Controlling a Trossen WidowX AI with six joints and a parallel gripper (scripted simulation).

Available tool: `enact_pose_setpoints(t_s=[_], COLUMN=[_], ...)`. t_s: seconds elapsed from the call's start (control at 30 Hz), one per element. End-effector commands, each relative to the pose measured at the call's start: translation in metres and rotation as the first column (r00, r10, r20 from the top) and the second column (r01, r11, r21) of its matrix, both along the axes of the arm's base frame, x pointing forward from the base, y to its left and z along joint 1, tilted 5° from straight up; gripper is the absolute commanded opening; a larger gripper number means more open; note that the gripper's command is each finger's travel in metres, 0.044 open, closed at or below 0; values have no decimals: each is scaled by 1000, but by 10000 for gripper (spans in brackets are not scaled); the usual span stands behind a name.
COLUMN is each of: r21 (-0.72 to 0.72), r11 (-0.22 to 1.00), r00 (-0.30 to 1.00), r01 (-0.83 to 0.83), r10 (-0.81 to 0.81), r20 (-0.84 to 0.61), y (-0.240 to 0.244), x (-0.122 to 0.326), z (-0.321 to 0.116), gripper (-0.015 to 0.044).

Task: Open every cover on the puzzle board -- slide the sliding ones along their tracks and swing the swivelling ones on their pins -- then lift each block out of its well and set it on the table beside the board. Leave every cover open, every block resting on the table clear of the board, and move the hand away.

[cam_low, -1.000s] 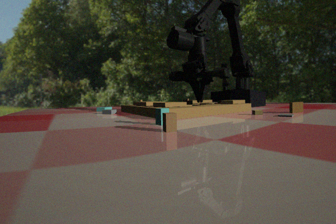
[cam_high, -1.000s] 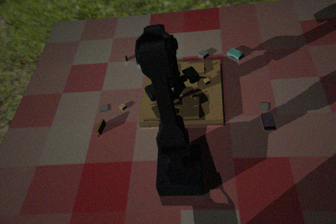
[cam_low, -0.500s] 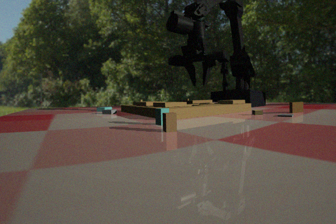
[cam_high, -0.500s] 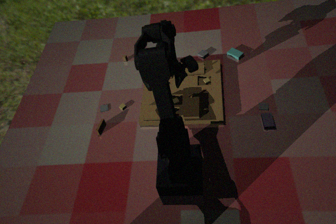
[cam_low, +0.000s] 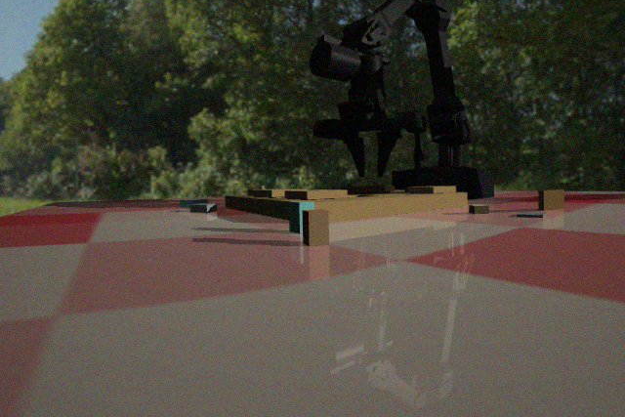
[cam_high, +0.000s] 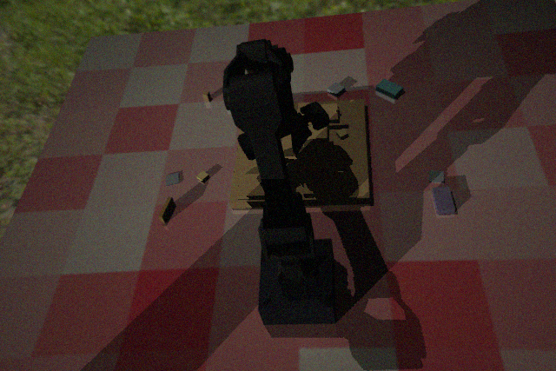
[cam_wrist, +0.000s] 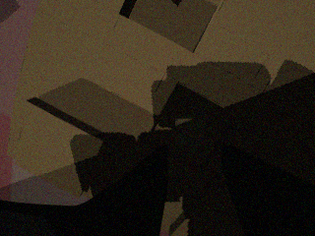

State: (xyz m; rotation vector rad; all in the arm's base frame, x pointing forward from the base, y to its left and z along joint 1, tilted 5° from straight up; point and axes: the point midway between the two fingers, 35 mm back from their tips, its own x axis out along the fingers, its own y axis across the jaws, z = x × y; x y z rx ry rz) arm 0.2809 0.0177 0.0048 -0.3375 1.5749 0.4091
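Observation:
The wooden puzzle board (cam_high: 361, 164) (cam_low: 398, 206) (cam_wrist: 59, 59) lies under the arm, which hides much of it in the top view. Raised wooden covers show on it, one cover (cam_low: 315, 194) at the near edge and another cover (cam_low: 432, 189) at the right. My gripper (cam_low: 370, 174) (cam_wrist: 194, 152) is partly open and empty, its fingertips pointing down a little above the board. In the wrist view a dark well (cam_wrist: 194, 98) with a small pale patch lies in shadow just beyond the fingertips; what is in it is unclear. Another cover (cam_wrist: 89, 100) lies left of it.
Beyond the board lie a teal block (cam_high: 389, 89) (cam_low: 194, 202), a grey block (cam_high: 336, 89) (cam_low: 203, 208) and an upright wooden block (cam_high: 207, 96) (cam_low: 315, 227). Left are a grey tile (cam_high: 173, 177), a yellow block (cam_high: 202, 176) and a wooden piece (cam_high: 167, 210); right, a purple block (cam_high: 443, 200) and grey-teal piece (cam_high: 435, 175).

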Motion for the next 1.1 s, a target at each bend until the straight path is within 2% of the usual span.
enact_pose_setpoints(t_s=[0.0,1.07], r21=[-3,-3], r11=[1000,1000], r00=[1000,1000], r01=[-4,-4], r10=[4,4], r20=[0,0], y=[0,0], x=[-1,-1], z=[-3,-14], gripper=[144,144])
